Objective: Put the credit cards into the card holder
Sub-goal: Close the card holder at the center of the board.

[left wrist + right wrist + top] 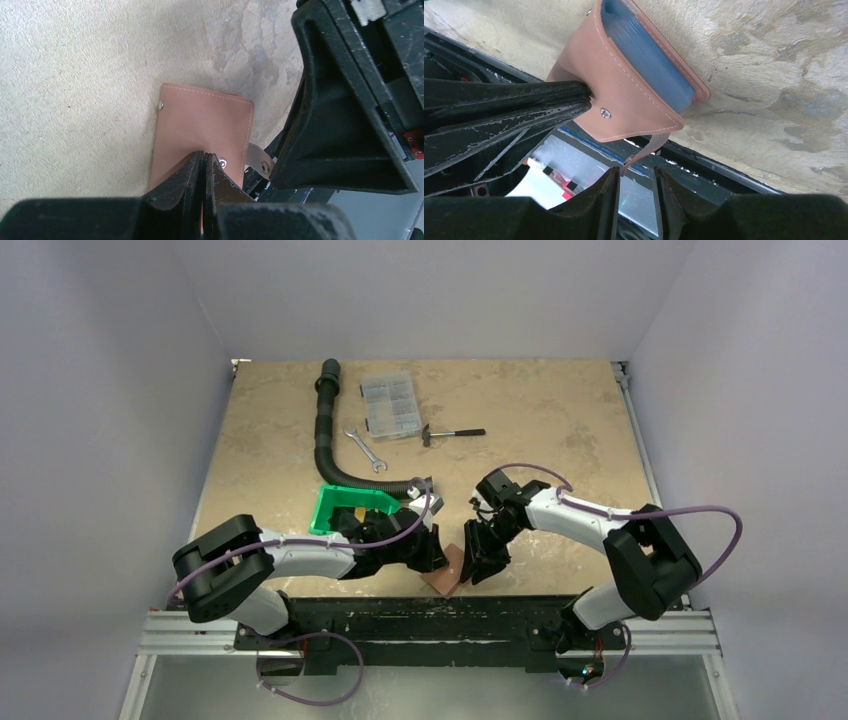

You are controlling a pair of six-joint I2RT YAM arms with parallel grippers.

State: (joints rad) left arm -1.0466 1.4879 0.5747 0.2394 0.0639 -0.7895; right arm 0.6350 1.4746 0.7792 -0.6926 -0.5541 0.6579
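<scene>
The card holder (447, 570) lies at the worktop's (560, 410) near edge, lower centre of the top view. My left end effector (204, 160) is clamped on its front flap, holding it up so the blue pockets (644, 55) gape. My right end effector (636, 175) hovers just below the strap (646, 147), jaws apart, holding nothing.

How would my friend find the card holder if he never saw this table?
Look at the table's near edge, in the middle, where the left gripper and right gripper almost meet. The card holder is there, one flap pinched by the left gripper. It is the only flat reddish-brown thing, blue inside, far smaller than the green bin nearby.
</scene>
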